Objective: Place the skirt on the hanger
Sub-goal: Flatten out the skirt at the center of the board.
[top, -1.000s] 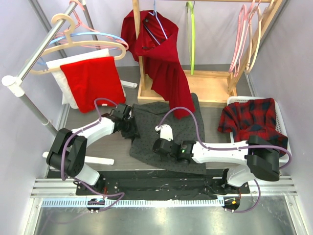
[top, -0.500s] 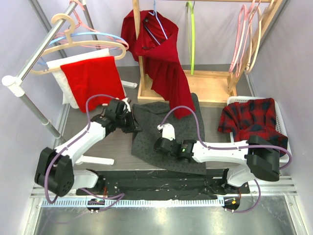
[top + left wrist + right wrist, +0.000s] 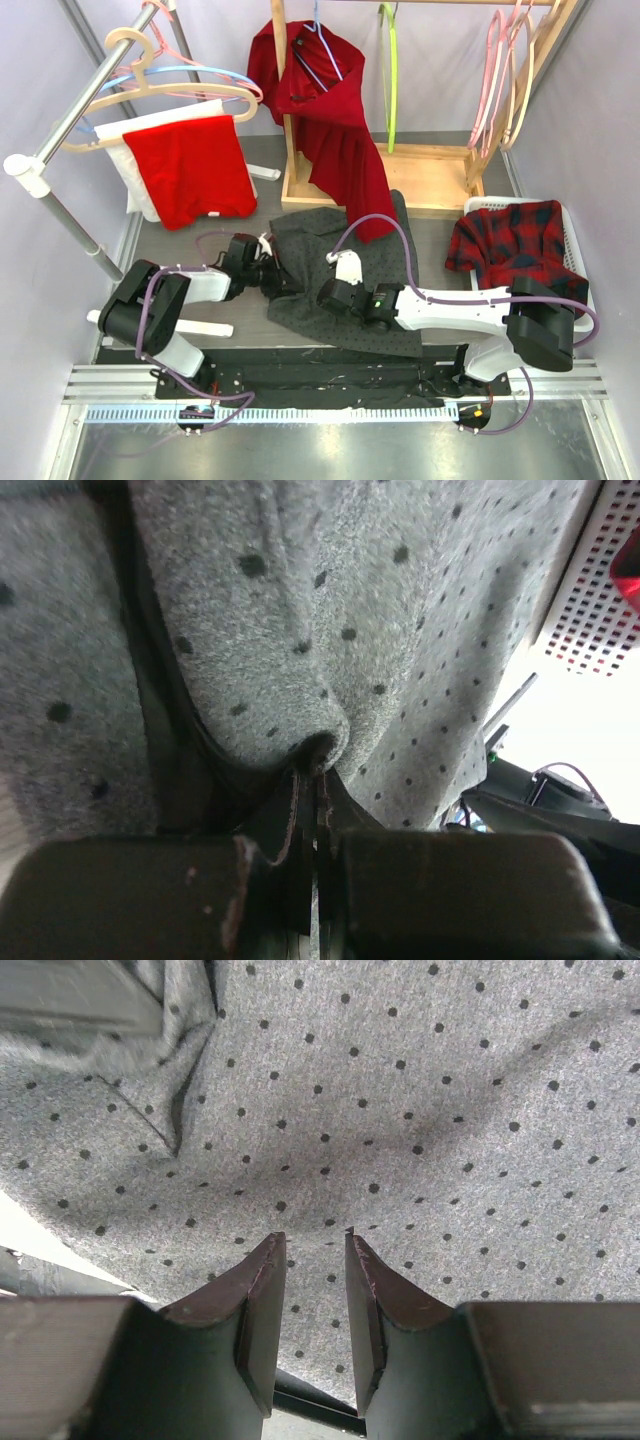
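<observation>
1. We're looking down on the grey dotted skirt (image 3: 305,250), which lies flat on the table (image 3: 170,245) just in front of the two arms, its far edge beside the wooden rack base (image 3: 430,175).
2. The left gripper (image 3: 268,272) is at the skirt's left edge, low to the table.
3. On the left wrist view we see that gripper (image 3: 310,780) clenched tight, with a small fold of the skirt (image 3: 300,610) pinched between the fingertips.
4. The right gripper (image 3: 325,296) sits over the middle of the skirt, just beside the left one.
5. From the right wrist view, the gripper (image 3: 315,1250) has its jaws parted by a narrow gap. The fingers (image 3: 262,1290) point down at the dotted fabric (image 3: 400,1110), and we see nothing clamped between them.
6. Up on the left rail, a wooden hanger (image 3: 150,75) hangs above a red cloth (image 3: 190,165), well apart from the skirt.
7. A dark red garment (image 3: 335,130) drapes from the wooden rack, its lower end reaching the skirt's far edge.
8. On the right, a white basket (image 3: 480,205) holds a plaid garment (image 3: 515,245).
</observation>
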Robot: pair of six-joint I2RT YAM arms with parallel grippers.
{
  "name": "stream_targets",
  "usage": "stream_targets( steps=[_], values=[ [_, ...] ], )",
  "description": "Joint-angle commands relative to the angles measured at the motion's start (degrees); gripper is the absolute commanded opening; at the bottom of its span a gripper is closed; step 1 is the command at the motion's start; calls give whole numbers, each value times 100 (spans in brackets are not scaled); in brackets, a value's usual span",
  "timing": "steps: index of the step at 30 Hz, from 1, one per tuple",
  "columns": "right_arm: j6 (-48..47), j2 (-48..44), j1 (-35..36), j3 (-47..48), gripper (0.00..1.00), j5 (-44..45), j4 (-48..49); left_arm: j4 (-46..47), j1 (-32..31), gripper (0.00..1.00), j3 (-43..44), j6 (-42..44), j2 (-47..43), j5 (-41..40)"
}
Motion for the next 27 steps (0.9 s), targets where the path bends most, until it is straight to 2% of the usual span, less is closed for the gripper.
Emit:
stream_targets(
  steps=[1, 9, 14, 27],
  values=[
    [205, -223, -28, -30, 35, 227, 21, 229, 63, 0, -85, 262, -52, -470],
    [301, -65, -54, -101, 35, 297, 29, -1212, 81, 0, 301, 799, -807, -1323],
    [767, -13, -247, -461, 32, 359, 21, -2197, 90, 0, 530, 1054, -1580, -2009],
    [1777, -267, -467, -1313, 29, 411, -6, -2277, 239, 0, 144, 1160, -1766, -2511]
  ],
)
